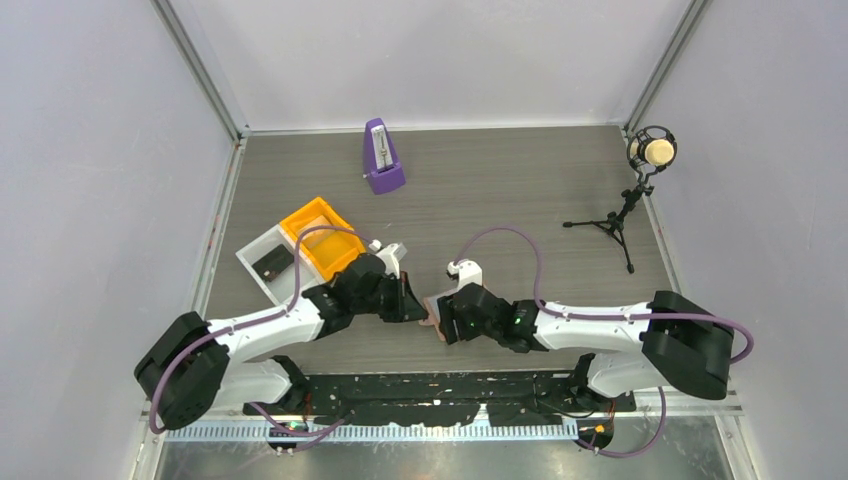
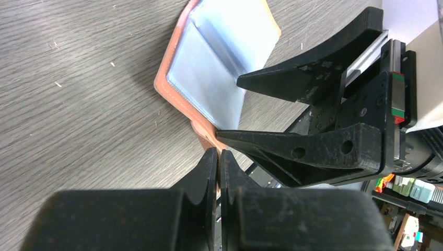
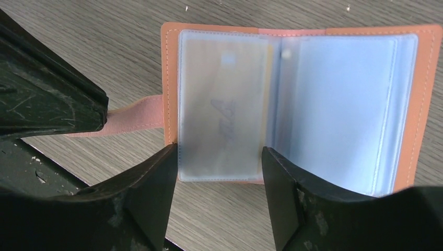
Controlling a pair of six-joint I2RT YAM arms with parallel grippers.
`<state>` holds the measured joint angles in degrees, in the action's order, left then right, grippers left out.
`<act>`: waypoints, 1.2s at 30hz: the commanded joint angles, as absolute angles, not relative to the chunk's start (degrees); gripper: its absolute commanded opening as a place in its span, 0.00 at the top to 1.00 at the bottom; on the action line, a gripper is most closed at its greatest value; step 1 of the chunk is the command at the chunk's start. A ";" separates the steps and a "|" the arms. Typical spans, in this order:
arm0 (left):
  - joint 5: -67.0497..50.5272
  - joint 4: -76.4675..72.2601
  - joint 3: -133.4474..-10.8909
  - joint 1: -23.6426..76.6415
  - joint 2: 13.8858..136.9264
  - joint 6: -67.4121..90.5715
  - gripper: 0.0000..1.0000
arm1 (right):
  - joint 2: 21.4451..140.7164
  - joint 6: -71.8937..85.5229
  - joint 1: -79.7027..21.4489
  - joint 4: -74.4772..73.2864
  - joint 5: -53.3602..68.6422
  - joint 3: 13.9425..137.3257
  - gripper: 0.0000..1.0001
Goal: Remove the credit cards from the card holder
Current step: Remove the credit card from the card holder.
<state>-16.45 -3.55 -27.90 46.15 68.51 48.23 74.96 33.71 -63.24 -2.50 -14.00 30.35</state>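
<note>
Left claw (image 2: 218,154) clenches the side tab (image 3: 136,116) of a salmon-tan leather-like bifold card holder (image 3: 313,104), open on the grey wood-grain desk (image 3: 78,31). Right claw (image 3: 219,162), released, straddles its frosted sleeve (image 3: 198,63). If the tab slips, the holder could drag. The credit card (image 3: 224,110) shows only as a pale blur.

Left tool (image 2: 218,152) clamped, right tool (image 3: 219,151) wide.

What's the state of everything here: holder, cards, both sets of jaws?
card holder: open, sleeves facing up
card in tab-side sleeve: still inside
left gripper: jaws shut on the holder's tab
right gripper: jaws open, straddling that sleeve's near edge
dark card: lying in the white tray
</note>
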 commanded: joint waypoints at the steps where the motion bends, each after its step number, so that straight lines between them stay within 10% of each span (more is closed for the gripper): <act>1: -15.64 -3.90 -27.60 46.52 66.72 48.29 1.00 | 73.83 33.73 -63.54 -0.26 -17.80 30.87 0.38; 17: -14.94 -2.53 -27.23 46.59 67.71 47.06 1.00 | 68.68 33.95 -63.54 -0.33 -18.14 29.93 0.48; 30: -15.03 -1.62 -27.25 46.58 66.54 46.76 1.00 | 76.20 30.52 -63.54 2.31 -13.62 31.93 0.34; 36: -15.03 -1.26 -27.03 46.60 66.10 46.54 1.00 | 76.40 30.39 -63.54 2.20 -17.06 31.20 0.47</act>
